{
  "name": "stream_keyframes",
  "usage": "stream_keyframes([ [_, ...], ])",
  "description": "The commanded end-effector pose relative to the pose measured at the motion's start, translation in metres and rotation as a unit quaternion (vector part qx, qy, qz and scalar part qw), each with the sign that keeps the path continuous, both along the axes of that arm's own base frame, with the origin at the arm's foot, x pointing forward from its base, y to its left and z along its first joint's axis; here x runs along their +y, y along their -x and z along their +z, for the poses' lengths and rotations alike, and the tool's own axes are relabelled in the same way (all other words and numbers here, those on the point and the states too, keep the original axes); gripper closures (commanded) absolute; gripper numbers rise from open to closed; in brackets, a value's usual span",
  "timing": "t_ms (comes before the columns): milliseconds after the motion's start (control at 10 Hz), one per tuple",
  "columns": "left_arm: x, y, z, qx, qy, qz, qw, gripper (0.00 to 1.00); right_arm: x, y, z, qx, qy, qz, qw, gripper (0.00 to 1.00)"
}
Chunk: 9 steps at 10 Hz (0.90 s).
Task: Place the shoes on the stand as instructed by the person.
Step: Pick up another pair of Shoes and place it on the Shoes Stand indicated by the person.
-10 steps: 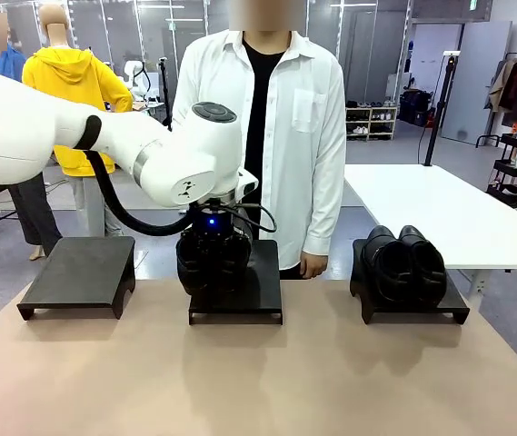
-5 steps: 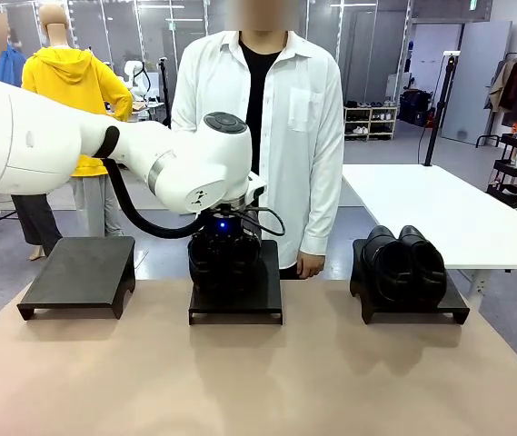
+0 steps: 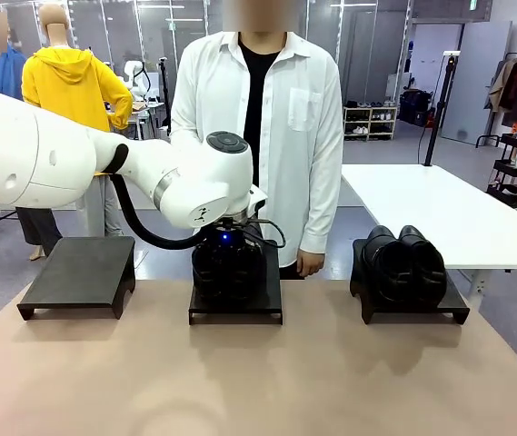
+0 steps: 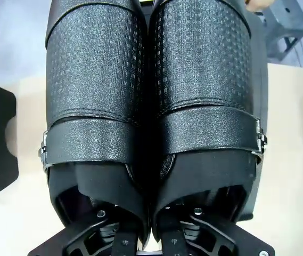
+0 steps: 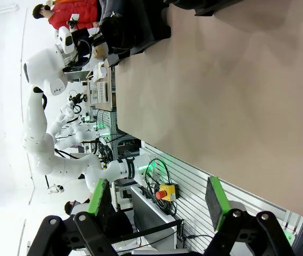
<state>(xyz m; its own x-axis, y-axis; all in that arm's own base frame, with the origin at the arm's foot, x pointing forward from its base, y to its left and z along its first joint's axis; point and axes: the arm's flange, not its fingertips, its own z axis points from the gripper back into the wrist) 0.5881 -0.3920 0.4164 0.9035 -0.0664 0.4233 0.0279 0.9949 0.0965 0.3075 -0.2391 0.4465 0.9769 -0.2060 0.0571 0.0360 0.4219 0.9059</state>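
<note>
**Buckled pair held over the middle stand**

The left gripper (image 4: 151, 242) is clamped on the ankle-high shoes (image 4: 151, 106), its black fingers reaching into the openings at the heels and pinching the two inner walls together. The pair sits side by side, soles down, toes pointing away from the wrist. The leather is black with a fine embossed grid on the uppers, a pebbled strap across each instep and a small metal buckle (image 4: 261, 140) at each outer side. No brand or writing can be read on them.

In the front view the shoes are at the middle stand (image 3: 236, 307); whether they rest on it or hang just above it cannot be told. The person (image 3: 263, 136) stands just behind this stand. Right of it, the lower-cut shoes (image 3: 402, 262) sit on the right stand (image 3: 414, 311); left of it is the left stand (image 3: 78, 272). All stand on the worktop (image 3: 258, 381).

The right gripper (image 5: 158, 198) holds its green-padded fingers apart, gripping nothing.
</note>
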Motion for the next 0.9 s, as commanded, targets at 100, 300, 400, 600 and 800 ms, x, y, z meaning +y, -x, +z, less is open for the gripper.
stream_keyframes([
  [100,-0.0044,-0.0018,0.0054,-0.040,0.002,-0.002,0.999,0.92,0.0003,0.0021,-0.0002,-0.001,0.008,0.004,1.000,0.09],
  [300,-0.0046,-0.0042,0.0028,-0.040,0.003,-0.006,0.999,0.61,0.0003,0.0021,-0.0002,-0.001,0.008,0.004,1.000,0.09],
  [400,-0.0041,-0.0048,0.0029,-0.042,0.004,-0.007,0.999,0.33,0.0003,0.0021,-0.0002,-0.001,0.008,0.004,1.000,0.09],
  [600,-0.0041,-0.0040,0.0038,-0.036,0.002,-0.005,0.999,0.00,0.0003,0.0021,-0.0002,-0.001,0.008,0.004,1.000,0.09],
  [800,-0.0025,0.0000,0.0077,-0.038,0.004,0.000,0.999,0.00,0.0003,0.0021,-0.0002,-0.001,0.008,0.004,1.000,0.09],
])
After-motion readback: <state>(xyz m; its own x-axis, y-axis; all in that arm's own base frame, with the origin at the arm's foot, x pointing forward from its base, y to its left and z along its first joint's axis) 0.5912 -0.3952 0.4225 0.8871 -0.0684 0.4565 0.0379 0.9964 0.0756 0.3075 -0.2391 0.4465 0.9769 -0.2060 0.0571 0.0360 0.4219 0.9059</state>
